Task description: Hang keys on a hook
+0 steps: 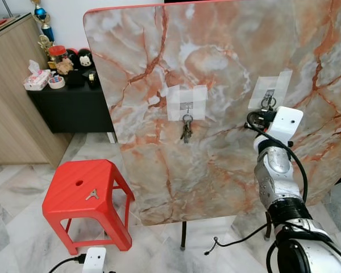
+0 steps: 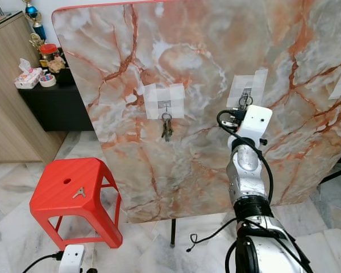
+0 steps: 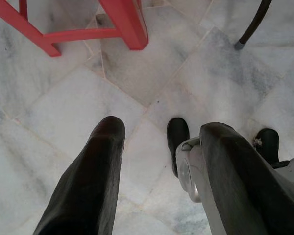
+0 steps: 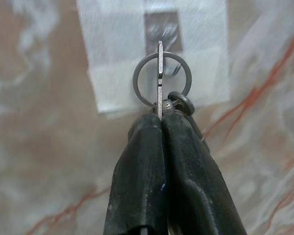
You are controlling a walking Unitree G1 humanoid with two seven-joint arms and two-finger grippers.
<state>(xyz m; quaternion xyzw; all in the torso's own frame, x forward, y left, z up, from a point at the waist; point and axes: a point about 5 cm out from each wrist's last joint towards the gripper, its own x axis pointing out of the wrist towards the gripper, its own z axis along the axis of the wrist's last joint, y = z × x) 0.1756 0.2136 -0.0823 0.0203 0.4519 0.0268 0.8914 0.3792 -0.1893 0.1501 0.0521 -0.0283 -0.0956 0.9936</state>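
Marble floor tiles [image 3: 152,83] lie under the idle left gripper [image 3: 161,147], whose fingers stand apart with nothing between them; beside it stands the red stool [image 1: 82,196] with some keys on its seat. Further ahead, the right gripper [image 4: 161,122] is pressed closed on a key ring [image 4: 161,78], held just in front of the taped hook [image 4: 161,29] on the upright marble board [image 1: 227,85]. To its left, another key bunch [image 1: 186,128] hangs from a second taped hook [image 1: 186,106]. No writing can be read.
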